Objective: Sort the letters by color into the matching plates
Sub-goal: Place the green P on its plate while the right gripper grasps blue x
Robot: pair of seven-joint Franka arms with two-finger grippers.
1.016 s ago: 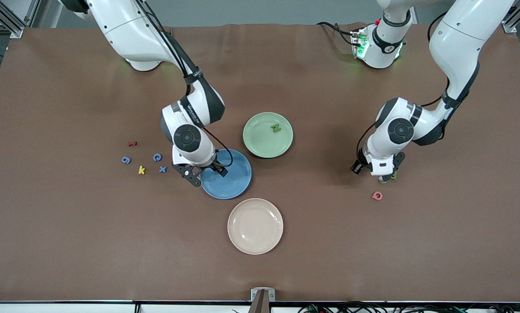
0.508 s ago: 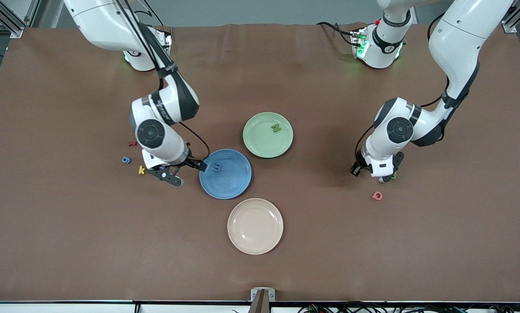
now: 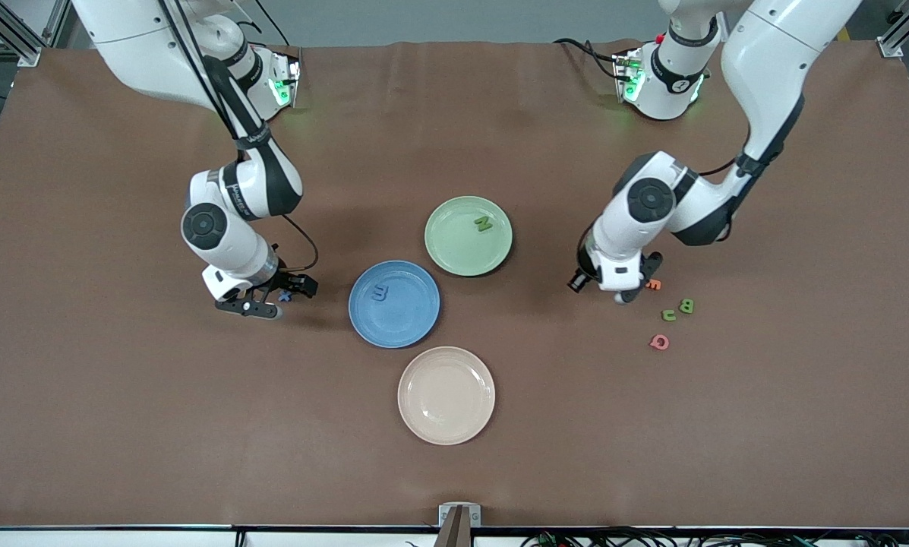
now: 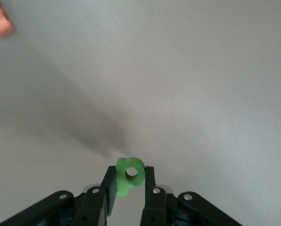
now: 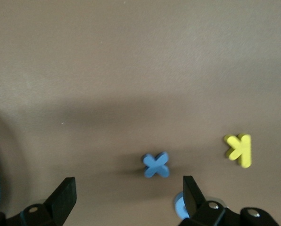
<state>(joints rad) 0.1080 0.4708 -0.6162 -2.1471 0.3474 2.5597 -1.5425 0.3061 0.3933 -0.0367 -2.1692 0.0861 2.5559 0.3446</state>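
- Between the left gripper's (image 4: 129, 188) fingers sits a small green P (image 4: 129, 173), pinched across its stem and round loop, with the loop between the tips; the jaws are narrow, clamped on it, up over bare table between the pale green plate (image 3: 446, 251) and the loose letters at the left arm's end
- Judging by colour, this P belongs on the pale green plate, where a green N (image 3: 483, 223) already lies; carry it level and let go low over a bare patch of the plate, since so light and flat a piece may skid or bounce off the shallow rim
- An orange letter (image 3: 654, 285) lies just beside the left gripper, with the green u (image 3: 668, 314), green B (image 3: 686, 305) and a pink letter (image 3: 659, 342) a little past it
- The right gripper (image 5: 126, 200) has its jaws spread wide and empty, low over the table, with the blue x (image 5: 156, 165) lying just ahead of the gap between them
- To take the x well, centre the fingers on it and close across its arms; a yellow k (image 5: 239, 149) lies outside one finger and another blue piece (image 5: 179, 206) shows partly hidden by that same finger
- The blue plate (image 3: 412, 319) lies near, holding a blue m (image 3: 380, 292); the cream plate (image 3: 446, 395) is bare
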